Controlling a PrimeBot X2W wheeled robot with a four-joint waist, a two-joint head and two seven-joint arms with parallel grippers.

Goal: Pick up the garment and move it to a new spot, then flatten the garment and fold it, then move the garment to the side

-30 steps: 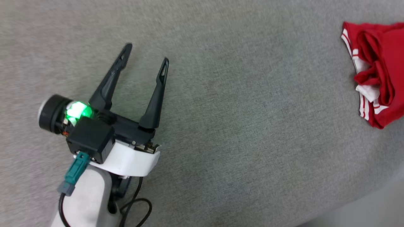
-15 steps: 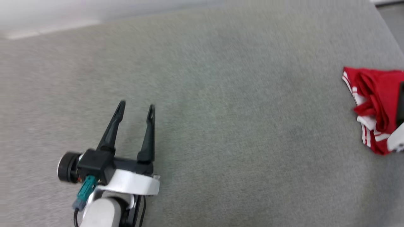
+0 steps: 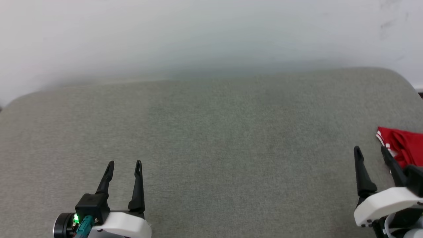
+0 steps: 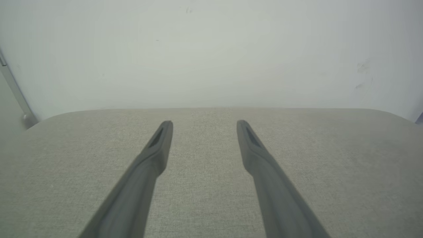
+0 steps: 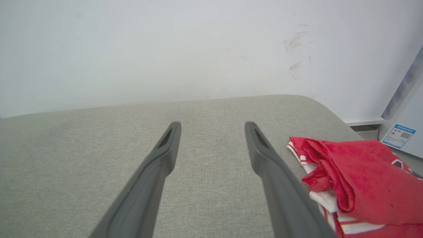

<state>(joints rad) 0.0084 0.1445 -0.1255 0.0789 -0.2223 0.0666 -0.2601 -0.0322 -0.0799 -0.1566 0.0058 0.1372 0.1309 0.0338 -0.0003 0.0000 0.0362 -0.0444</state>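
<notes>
The garment [image 3: 404,148], red with white striped trim, lies folded in a bundle at the right edge of the grey cushioned surface [image 3: 211,138]. In the right wrist view the garment [image 5: 357,178] sits just right of my right gripper's fingers. My right gripper [image 3: 370,151] stands open at the lower right, empty, close beside the bundle's left edge. At the lower left my left gripper [image 3: 124,163] is open and empty, far from the garment. Both point toward the back wall. In the left wrist view my left gripper [image 4: 204,124] shows bare cushion between its tips.
A pale wall [image 3: 211,36] rises behind the cushion's rounded far edge. Right of the cushion stands a white appliance with a blue label [image 5: 398,135]. A metal rod [image 4: 13,92] leans at the far left in the left wrist view.
The head camera has tilted up, bringing the wall and the right gripper into the picture. Both grippers stay open; the garment lies as before.
</notes>
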